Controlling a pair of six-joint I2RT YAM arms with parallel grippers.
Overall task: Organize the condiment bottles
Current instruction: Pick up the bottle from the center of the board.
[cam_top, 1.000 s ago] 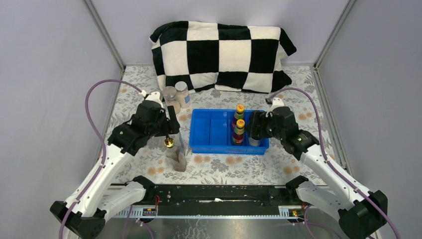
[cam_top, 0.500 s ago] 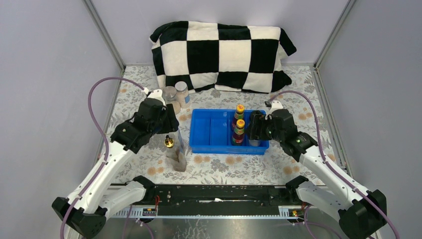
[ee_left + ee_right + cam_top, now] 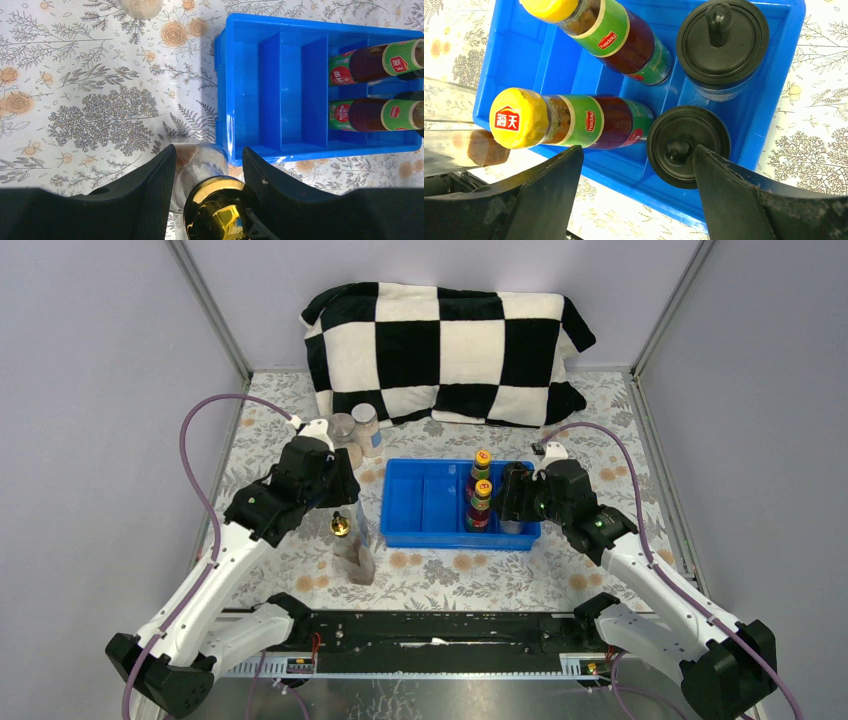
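My left gripper (image 3: pixel 209 165) is shut on a clear gold-topped bottle (image 3: pixel 220 212) standing just off the blue tray's (image 3: pixel 222 90) near left corner; from above another bottle's gold top (image 3: pixel 341 527) shows below the gripper (image 3: pixel 335 502). Two sauce bottles with yellow caps (image 3: pixel 574 122) (image 3: pixel 614 40) stand in the tray beside two black-capped shakers (image 3: pixel 688 146) (image 3: pixel 722 42). My right gripper (image 3: pixel 638 150) hangs open over the tray's near right corner, holding nothing, its right finger over the nearer shaker. Two grey-lidded jars (image 3: pixel 342 428) (image 3: pixel 366 420) stand on the table behind the left arm.
A black-and-white checkered cloth (image 3: pixel 445 350) lies bunched at the back of the flowered table. The tray's two left compartments (image 3: pixel 295 90) hold nothing. Grey walls with metal posts (image 3: pixel 215 315) close in both sides.
My left gripper has closed from open onto the gold-topped bottle, and the left arm has shifted slightly. The right arm and the bottles in the tray have not moved.
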